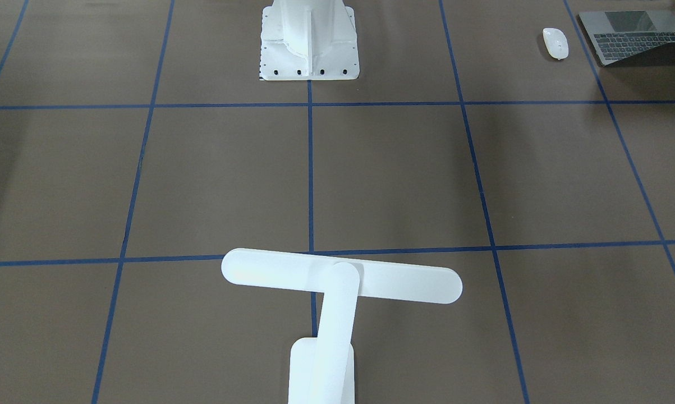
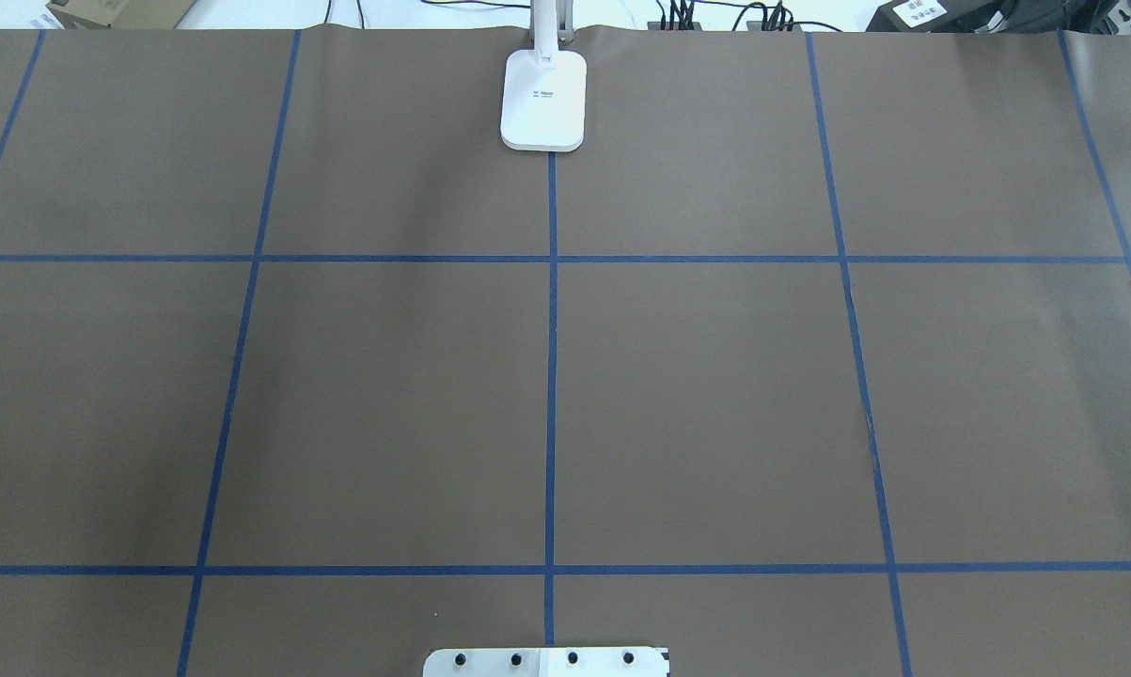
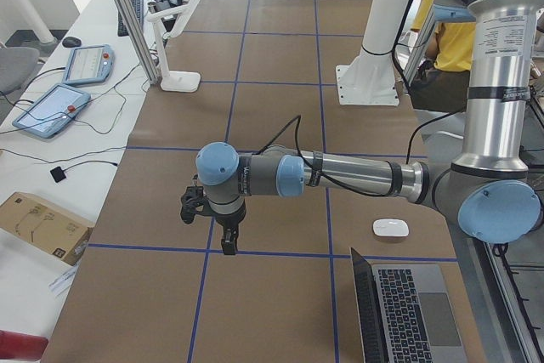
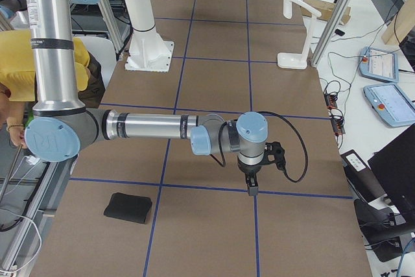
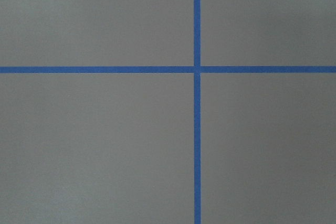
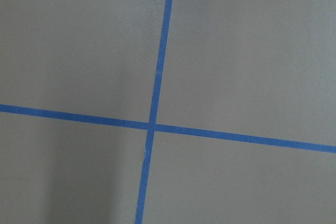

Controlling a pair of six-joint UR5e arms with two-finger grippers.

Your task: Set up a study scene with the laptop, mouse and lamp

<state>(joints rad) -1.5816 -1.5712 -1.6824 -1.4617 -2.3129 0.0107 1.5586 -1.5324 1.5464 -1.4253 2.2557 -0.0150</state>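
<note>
A brown table [image 1: 404, 179] with a blue tape grid [image 1: 310, 168], seen from the front: the white lamp [image 1: 341, 278] stands at 6 o'clock. The open laptop [image 1: 634, 39] sits at 2 o'clock, with the mouse [image 1: 555, 43] just beside it at its 9 o'clock. The left gripper [image 3: 228, 246] and right gripper [image 4: 251, 189] hang above the tape, and I cannot tell whether either is open or closed.

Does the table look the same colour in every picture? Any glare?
Both wrist views render the table covering grey and slightly soft; overhead and front-facing views show it brown. In the front-facing view the lamp is washed out to near-featureless white.
</note>
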